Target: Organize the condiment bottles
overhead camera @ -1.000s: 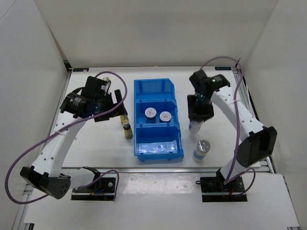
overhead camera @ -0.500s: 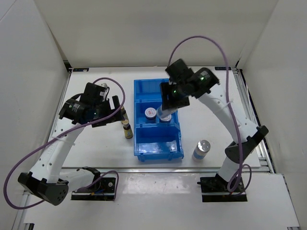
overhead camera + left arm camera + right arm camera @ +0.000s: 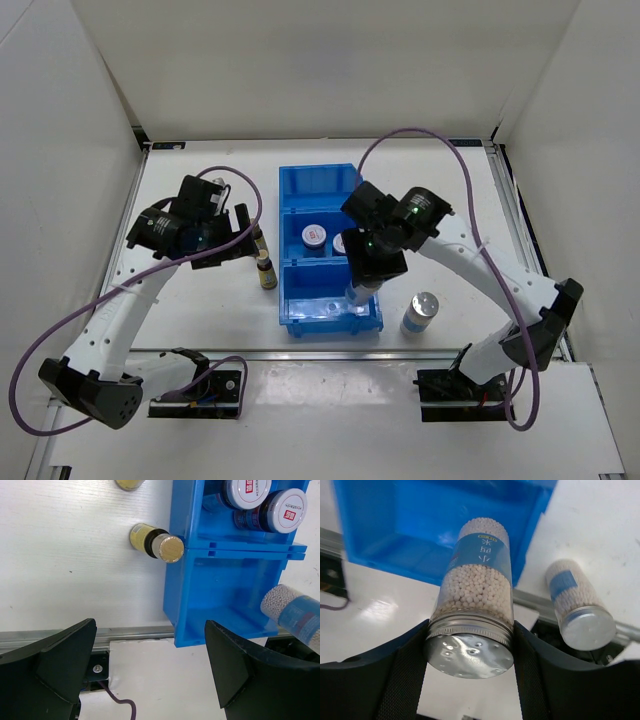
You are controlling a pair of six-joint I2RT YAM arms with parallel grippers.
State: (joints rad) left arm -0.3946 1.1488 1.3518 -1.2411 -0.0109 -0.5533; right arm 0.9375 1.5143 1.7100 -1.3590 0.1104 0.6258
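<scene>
Right gripper point(image 3: 470, 645) jaws pinch the bead-filled jar point(image 3: 477, 587) by its cap — rigid, smooth, probably slippery; left gripper point(image 3: 145, 665) jaws gape empty.

White arms point(image 3: 130, 300), black joints, purple cables point(image 3: 420, 140), black jaws.

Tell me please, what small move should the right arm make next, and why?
Probably lower and release. The right gripper holds a silver-topped clear cylinder of white beads between its fingers, hanging over the near compartment of the blue plastic bin. That compartment looks empty, while two white-lidded jars fill the middle one.
</scene>
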